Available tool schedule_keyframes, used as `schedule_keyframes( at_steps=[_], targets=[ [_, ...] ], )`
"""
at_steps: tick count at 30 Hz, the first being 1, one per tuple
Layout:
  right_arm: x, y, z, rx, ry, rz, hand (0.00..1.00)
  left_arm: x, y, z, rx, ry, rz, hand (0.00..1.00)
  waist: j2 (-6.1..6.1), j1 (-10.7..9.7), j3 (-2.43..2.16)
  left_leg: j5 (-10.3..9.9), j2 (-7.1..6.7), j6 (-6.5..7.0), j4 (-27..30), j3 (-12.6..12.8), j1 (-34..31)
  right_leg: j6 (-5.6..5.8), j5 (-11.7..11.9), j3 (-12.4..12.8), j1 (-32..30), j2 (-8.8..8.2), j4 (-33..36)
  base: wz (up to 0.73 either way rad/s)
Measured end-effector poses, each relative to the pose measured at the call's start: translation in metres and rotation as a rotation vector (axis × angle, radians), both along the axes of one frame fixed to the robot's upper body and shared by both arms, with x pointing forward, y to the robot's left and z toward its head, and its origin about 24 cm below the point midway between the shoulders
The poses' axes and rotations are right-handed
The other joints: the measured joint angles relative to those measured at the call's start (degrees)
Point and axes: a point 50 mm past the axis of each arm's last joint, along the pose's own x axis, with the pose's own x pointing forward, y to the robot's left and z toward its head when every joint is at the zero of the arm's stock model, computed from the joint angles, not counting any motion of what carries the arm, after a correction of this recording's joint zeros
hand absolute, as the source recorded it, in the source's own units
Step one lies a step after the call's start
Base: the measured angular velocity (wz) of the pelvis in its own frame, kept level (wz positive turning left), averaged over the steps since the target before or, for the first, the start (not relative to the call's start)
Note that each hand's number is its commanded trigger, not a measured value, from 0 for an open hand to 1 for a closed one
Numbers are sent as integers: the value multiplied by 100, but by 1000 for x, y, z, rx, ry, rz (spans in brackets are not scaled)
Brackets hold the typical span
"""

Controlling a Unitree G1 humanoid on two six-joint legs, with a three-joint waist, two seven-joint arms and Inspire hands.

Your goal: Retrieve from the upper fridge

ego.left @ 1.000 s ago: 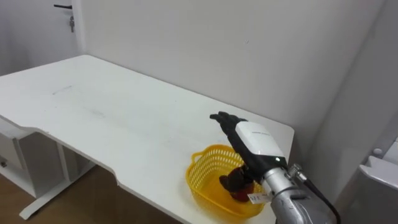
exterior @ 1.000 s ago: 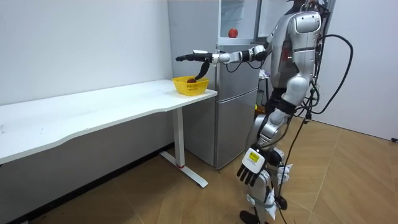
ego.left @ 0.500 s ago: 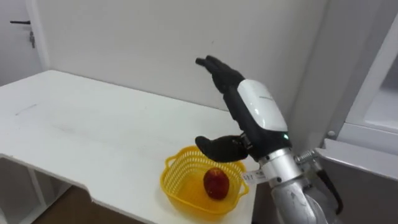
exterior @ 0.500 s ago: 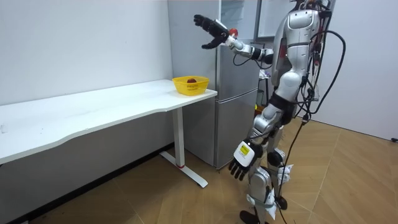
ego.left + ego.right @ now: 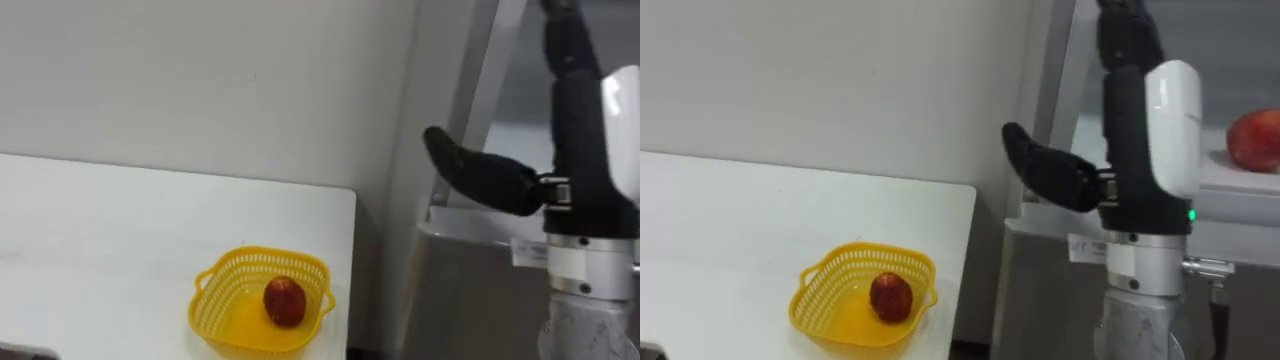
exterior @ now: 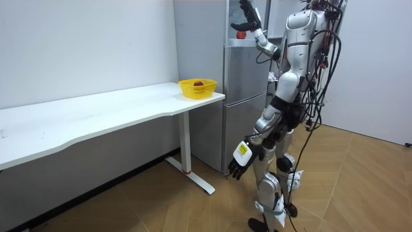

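By the open upper fridge [image 6: 245, 96], the right hand [image 5: 1135, 130] is up, fingers wide, holding nothing. A red apple [image 5: 1255, 140] sits inside. The left hand [image 6: 239, 161] hangs loose.

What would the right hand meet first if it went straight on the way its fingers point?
Likely the inner wall of the open upper fridge compartment. The right hand points up and in, left of the red apple, though depth is unclear.
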Motion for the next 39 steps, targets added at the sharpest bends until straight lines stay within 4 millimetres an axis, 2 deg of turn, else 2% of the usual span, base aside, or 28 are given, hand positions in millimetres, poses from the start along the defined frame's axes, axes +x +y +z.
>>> schedule_keyframes(
  at_steps=[4,7,13,20,24,30,33,35,39],
  targets=[
    [-7,-24,-4,76,-16,-94,0,-9,-1,-3,-2,40,17,0,2,-160,0,0,14,0,-51,48,10,0,0,42,-63,6,29,-7],
    [-10,-35,-2,114,-36,-132,0,-15,1,-4,-4,50,58,0,-8,-160,-4,-2,49,-3,-87,148,14,-14,8,149,-122,41,68,-17],
    [-16,-45,-12,186,-19,-153,0,-17,0,-4,-5,60,66,0,-7,-275,-9,-4,62,-5,-90,188,14,-17,10,163,-157,51,86,-3],
    [-22,-54,-31,199,65,-199,0,-18,-1,-5,-5,64,68,0,38,-295,-33,-3,64,-5,-92,219,19,-18,12,169,-195,50,95,-2],
    [-24,-58,-32,202,67,-217,0,-17,-2,-5,-10,63,69,0,44,-297,-29,-3,65,-5,-90,222,20,-18,11,168,-209,50,101,0],
    [-17,-71,-28,156,82,-250,0,-13,3,-3,-10,46,75,0,-87,-257,16,-3,65,-6,-97,236,22,-18,11,167,-203,49,116,0],
    [-15,-70,-24,150,70,-250,0,-13,9,-1,-3,49,70,0,-203,-252,66,-2,65,-7,-93,238,11,-18,10,168,-201,50,109,0],
    [-13,-69,-21,137,62,-249,0,-14,12,0,6,51,70,0,-307,-259,37,-2,62,-6,-92,238,-16,-18,10,164,-207,49,97,0],
    [-6,-75,-14,111,60,-264,0,-17,16,1,12,59,74,0,-385,-247,20,-2,57,-6,-85,184,-42,-18,11,131,-206,44,98,6]
  ],
)
